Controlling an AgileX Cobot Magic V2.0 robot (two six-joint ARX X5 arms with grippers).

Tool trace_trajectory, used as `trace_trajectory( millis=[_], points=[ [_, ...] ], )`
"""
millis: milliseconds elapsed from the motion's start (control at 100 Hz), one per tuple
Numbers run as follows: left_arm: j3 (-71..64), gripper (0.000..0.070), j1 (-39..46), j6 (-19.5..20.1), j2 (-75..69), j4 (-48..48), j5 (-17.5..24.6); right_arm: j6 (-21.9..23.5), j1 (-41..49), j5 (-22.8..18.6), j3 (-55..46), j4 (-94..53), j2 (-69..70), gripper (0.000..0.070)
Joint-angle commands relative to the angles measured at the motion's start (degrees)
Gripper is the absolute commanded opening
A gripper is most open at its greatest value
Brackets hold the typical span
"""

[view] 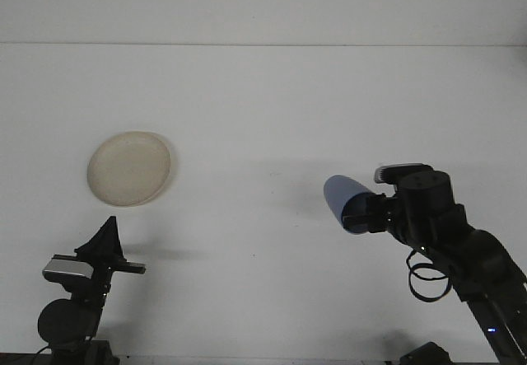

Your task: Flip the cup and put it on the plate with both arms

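Cup (pixel 346 203) clamped in right gripper (pixel 367 214), lifted, lying sideways. Mid-flip. Left gripper (pixel 105 239) idle, opening unclear; plate (pixel 130 168) far left.

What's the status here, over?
Right gripper shut on blue cup, held sideways above table. Left gripper idle. Plate unobstructed.

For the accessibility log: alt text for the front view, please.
The right gripper holds a blue cup on its side above a white table, its closed end pointing left. A cream plate lies far left, with the left gripper near it at the front edge.
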Motion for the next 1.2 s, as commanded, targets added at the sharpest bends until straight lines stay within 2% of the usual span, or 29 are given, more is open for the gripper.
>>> trace_trajectory(
  millis=[0,190,510,780,1190],
  points=[
    [-1.1,0.0012,0.1,-0.3,-0.1,0.6,-0.3,2.8,2.8,0.0,3.5,-3.6,4.0,0.0000],
    [-1.1,0.0012,0.1,-0.3,-0.1,0.6,-0.3,2.7,10.4,0.1,11.3,-11.0,16.0,0.0000],
    [-1.1,0.0012,0.1,-0.3,-0.1,0.6,-0.3,-2.5,19.7,0.3,20.0,-18.9,33.2,0.0000],
    [-1.1,0.0012,0.1,-0.3,-0.1,0.6,-0.3,-4.1,23.2,0.4,20.6,-19.3,40.0,0.0000],
    [-1.1,0.0012,0.1,-0.3,-0.1,0.6,-0.3,-5.9,23.6,0.5,20.6,-18.9,43.1,0.0000]
  ],
)
